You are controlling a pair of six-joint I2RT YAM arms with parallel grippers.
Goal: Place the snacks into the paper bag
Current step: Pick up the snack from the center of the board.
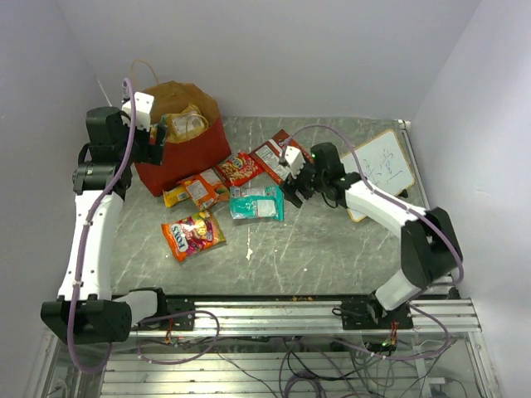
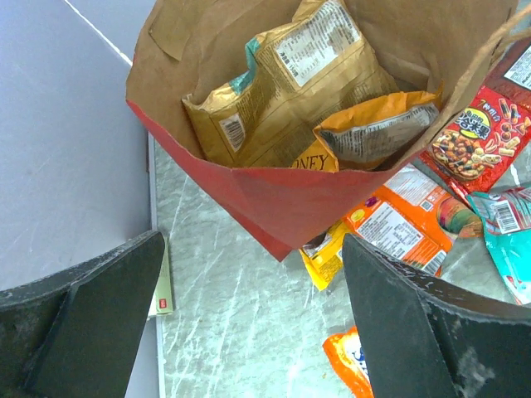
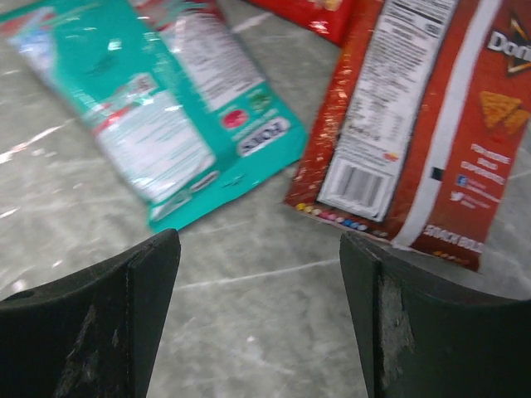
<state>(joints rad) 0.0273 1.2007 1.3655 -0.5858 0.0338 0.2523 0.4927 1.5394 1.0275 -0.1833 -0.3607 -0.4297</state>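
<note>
The red paper bag stands open at the back left and holds a brown-gold packet and an orange packet. My left gripper hovers open and empty over its left rim. On the table lie a teal packet, a red Doritos packet, a red snack packet, an orange packet, a yellow packet and a multicolour packet. My right gripper is open and empty, low over the bare table between the teal packet and the Doritos packet.
A white board with an orange edge lies at the back right under the right arm. White walls close in on the left, back and right. A small scrap lies near the table's middle. A metal rail runs along the near edge.
</note>
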